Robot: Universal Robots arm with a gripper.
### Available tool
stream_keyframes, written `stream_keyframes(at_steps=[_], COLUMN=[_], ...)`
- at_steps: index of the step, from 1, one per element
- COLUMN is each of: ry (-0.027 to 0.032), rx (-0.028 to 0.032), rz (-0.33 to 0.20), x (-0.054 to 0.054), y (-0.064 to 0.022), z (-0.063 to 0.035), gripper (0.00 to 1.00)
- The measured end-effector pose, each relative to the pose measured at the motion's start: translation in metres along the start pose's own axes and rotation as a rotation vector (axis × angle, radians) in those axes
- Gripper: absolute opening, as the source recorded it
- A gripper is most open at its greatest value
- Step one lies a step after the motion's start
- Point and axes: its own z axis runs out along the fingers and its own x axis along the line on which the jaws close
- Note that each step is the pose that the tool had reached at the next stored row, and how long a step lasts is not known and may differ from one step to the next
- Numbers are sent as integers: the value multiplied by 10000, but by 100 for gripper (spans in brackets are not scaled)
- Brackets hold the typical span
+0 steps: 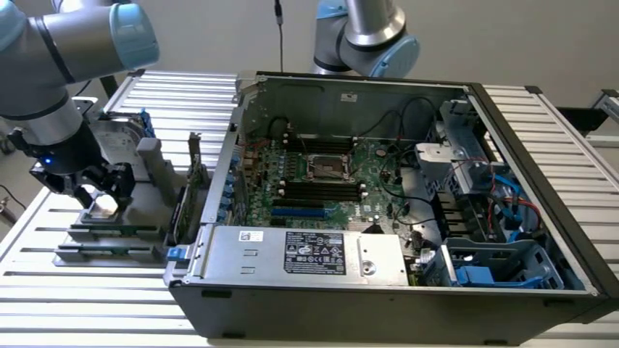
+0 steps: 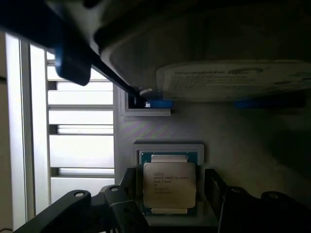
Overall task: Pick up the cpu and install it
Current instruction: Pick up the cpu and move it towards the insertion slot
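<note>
Your open black metal computer case (image 1: 387, 308) lies on the slatted aluminium table (image 1: 77, 304). It holds a green motherboard (image 1: 377, 196) with a metal-framed socket (image 1: 325, 167) at the board's middle. A silver power supply box (image 1: 304, 251) sits along the case's near wall, and blue plastic drive caddies (image 1: 479, 277) fill its near corner on the exterior view's right. Just outside the case, on the exterior view's left, stands a grey plastic parts holder (image 1: 155, 188) (image 2: 233, 136). In its square pocket you have the cpu (image 1: 101, 212) (image 2: 169, 187), a small flat square chip with a silver metal top, lying flat and face up. A silver hard drive with blue rails (image 1: 116, 145) (image 2: 233, 80) stands on edge in the same holder, on the cpu's far side from you. Your gripper (image 1: 101, 199) (image 2: 170, 194) hangs directly over the cpu pocket, on that same side of the case. Its jaws are only partly open, with one dark finger (image 2: 214, 187) on either side of the chip. It grips nothing: the fingers straddle the cpu with a gap showing on each side, and the chip sits in its pocket.
</note>
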Motion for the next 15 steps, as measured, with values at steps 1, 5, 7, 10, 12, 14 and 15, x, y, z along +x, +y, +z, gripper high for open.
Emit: stream_keyframes(at_steps=[1,5,7,10,12,14,15], ry=[1,2,0,-6,1,8,10], rx=[0,5,5,1,3,4,3], rz=[0,0,0,-1,0,1,0], x=[0,0,0,-1,1,3,3], y=[0,0,0,1,3,5,6], z=[0,0,1,-12,-91,-183,-228], gripper=[67,55,55,55,55,55,55])
